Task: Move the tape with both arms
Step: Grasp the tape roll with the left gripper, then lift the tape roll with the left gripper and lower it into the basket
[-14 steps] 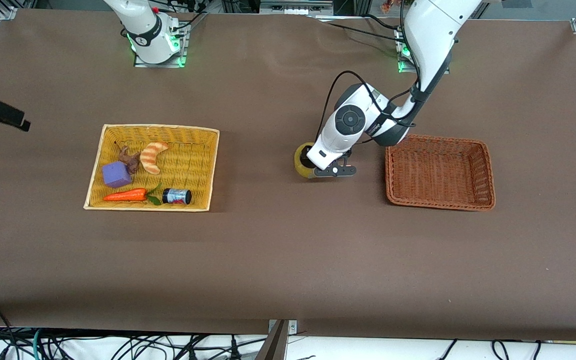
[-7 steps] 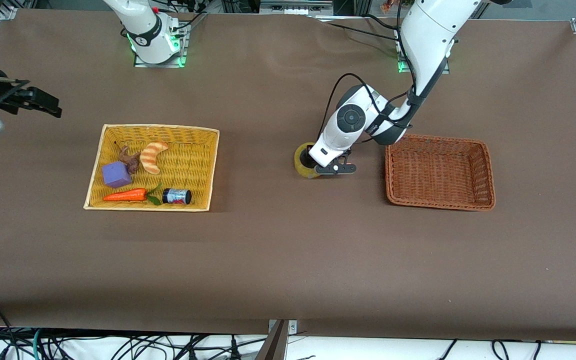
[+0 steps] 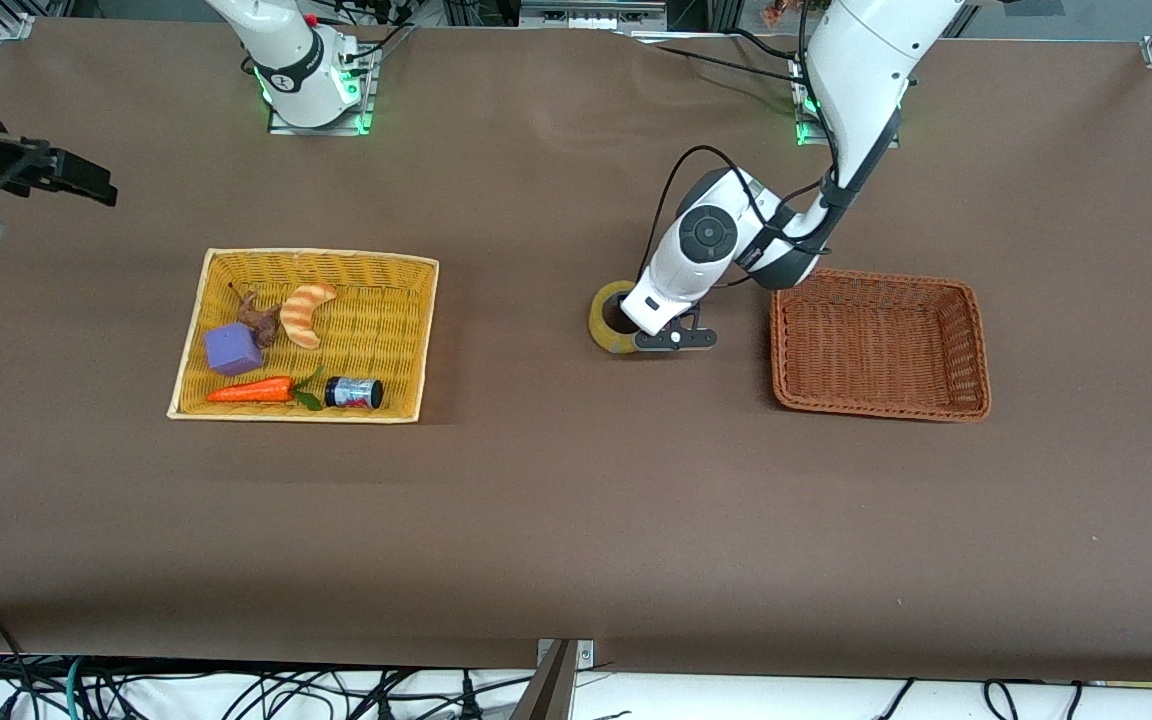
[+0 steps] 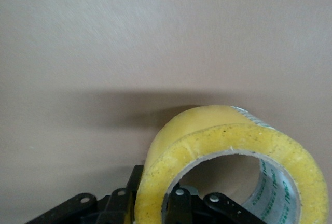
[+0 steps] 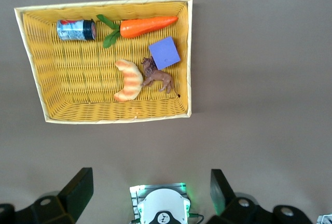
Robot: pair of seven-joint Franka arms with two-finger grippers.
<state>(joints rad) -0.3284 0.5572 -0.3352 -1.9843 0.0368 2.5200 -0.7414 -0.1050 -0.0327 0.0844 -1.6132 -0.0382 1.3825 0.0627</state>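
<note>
The tape (image 3: 604, 318), a yellowish roll with a grey core, is between the two baskets. My left gripper (image 3: 639, 327) is shut on its wall, one finger inside the ring and one outside. In the left wrist view the tape (image 4: 228, 141) fills the space by the left gripper (image 4: 155, 195) and casts a shadow on the brown table. I cannot tell whether the roll touches the table. My right gripper (image 3: 84, 186) is up in the air at the right arm's end of the table. It is open and empty in the right wrist view (image 5: 150, 178).
A yellow basket (image 3: 416, 330) holds a croissant (image 3: 304, 312), a purple cube (image 3: 232, 350), a carrot (image 3: 251, 390), a dark jar (image 3: 354, 392) and a brown toy animal (image 3: 258, 318). An empty brown basket (image 3: 876, 345) stands toward the left arm's end, close to the tape.
My left gripper has come down slightly and shut on the tape. My right gripper has come farther into view at the edge, then moved a little toward the bases.
</note>
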